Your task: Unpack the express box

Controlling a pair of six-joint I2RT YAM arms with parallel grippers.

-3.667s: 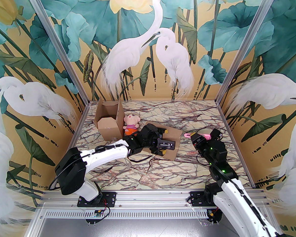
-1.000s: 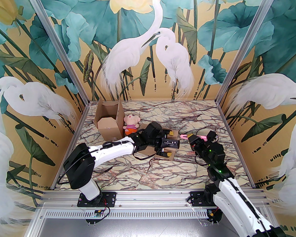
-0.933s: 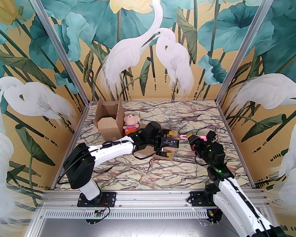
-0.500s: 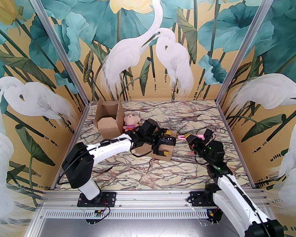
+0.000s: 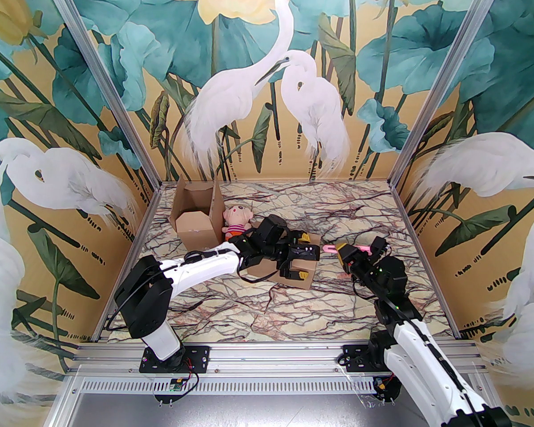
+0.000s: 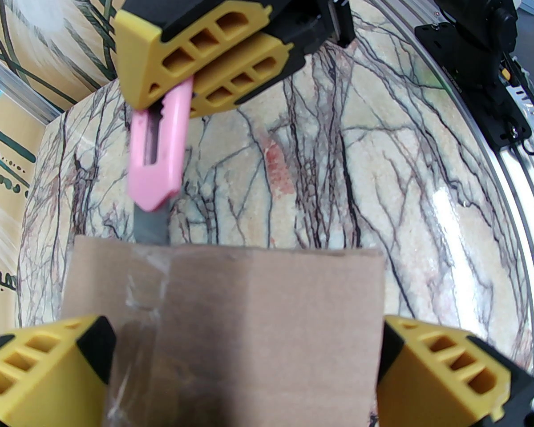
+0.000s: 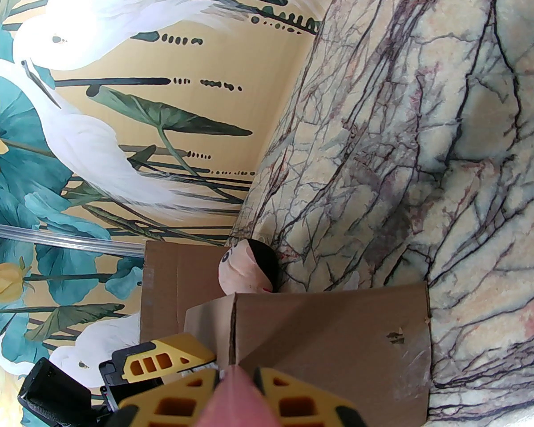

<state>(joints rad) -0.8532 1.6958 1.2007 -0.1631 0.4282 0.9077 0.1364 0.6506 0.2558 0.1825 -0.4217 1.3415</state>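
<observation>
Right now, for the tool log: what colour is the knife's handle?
The knife handle is pink, clearest in the left wrist view.

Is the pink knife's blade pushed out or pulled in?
Out: a grey blade sticks out of the pink knife and reaches the far edge of the box.

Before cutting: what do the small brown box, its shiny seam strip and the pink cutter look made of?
The small brown box: matte cardboard, by its dull brown face and folded flap. The shiny seam strip: probably clear plastic tape, wrinkled and glossy. The pink cutter: smooth plastic body; its grey blade looks like dull metal.
</observation>
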